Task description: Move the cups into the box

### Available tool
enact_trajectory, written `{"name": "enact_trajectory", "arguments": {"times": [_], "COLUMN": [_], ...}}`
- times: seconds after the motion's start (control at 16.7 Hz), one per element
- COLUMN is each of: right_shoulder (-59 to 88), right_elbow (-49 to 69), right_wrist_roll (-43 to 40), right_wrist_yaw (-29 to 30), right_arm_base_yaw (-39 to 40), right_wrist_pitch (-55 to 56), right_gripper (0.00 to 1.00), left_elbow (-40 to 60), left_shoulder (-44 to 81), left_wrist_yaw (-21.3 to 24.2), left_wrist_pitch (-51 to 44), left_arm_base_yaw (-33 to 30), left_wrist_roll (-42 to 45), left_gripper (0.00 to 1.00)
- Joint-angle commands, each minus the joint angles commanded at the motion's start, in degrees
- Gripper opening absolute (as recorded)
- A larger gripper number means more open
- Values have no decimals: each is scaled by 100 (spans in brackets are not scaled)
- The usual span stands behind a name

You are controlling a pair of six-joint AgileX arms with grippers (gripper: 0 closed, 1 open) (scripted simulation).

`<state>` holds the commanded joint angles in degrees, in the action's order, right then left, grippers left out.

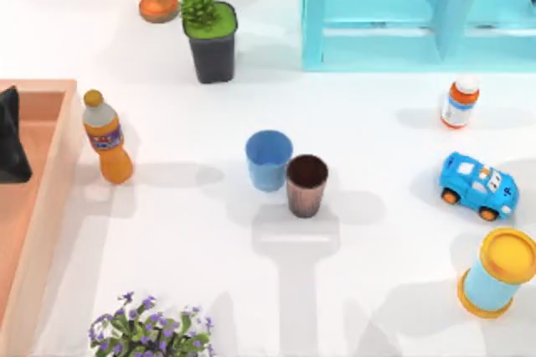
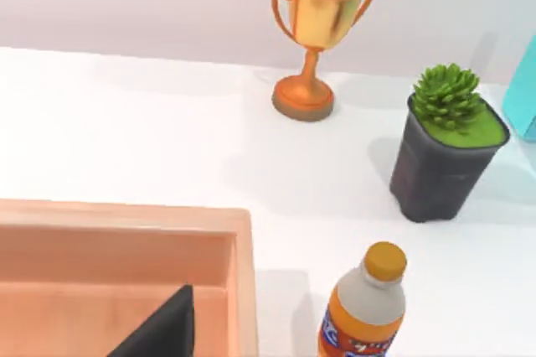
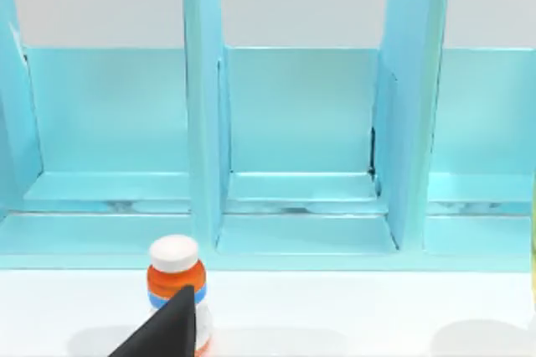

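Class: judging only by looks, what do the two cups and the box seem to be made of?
Light blue cup: probably matte plastic, with an even colour and no shine. Dark brown cup: perhaps metal or glazed ceramic, given its ribbed, coppery side. Box: apparently wood, with thick pale walls and a reddish-brown inside.
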<state>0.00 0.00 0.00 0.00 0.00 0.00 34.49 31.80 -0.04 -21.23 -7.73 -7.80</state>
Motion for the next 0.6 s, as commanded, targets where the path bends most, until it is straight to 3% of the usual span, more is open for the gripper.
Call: {"name": "enact_trajectory", "arguments": {"times": [0.6], "right_shoulder": [0], "right_elbow": [0], "right_wrist_roll": [0], "right_wrist_yaw": [0], "right_arm_base_yaw": [0], "right_wrist_pitch": [0], "right_gripper": [100], "left_elbow": [6256], "left_shoulder": [5772], "left_wrist_yaw": [17], "left_wrist_pitch": [-3864], "left_arm_base_yaw": [-1441], "left_wrist_roll": [-1412], "left_gripper": [100]}}
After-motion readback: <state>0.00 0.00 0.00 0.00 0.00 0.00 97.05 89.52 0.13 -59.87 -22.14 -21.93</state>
